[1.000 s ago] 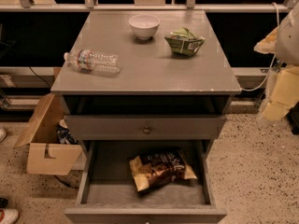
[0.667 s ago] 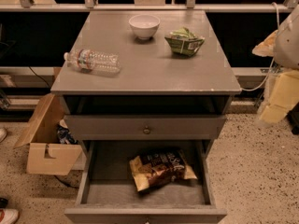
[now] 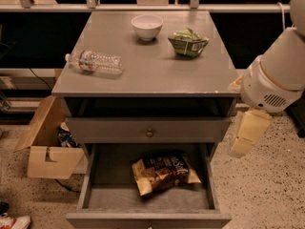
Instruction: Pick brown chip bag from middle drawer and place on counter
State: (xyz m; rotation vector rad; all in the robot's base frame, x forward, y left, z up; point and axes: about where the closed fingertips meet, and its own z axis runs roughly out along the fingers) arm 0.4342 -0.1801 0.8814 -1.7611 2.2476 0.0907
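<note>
Brown chip bag [image 3: 164,171] lies flat on the floor of the open middle drawer [image 3: 114,195], below the counter [image 3: 147,70]. Gripper [image 3: 248,133] hangs to the right of the drawer, apart from it. Whether it is open or closed cannot be determined.

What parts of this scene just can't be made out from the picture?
- Camera view: the arm above the gripper, which hangs to the right of the open drawer, is cut off by the right edge.
- The drawer's front panel is cut off by the bottom edge.
- The brown chip bag has lettering too small to read.
- The gap under the counter is lost in shadow.
</note>
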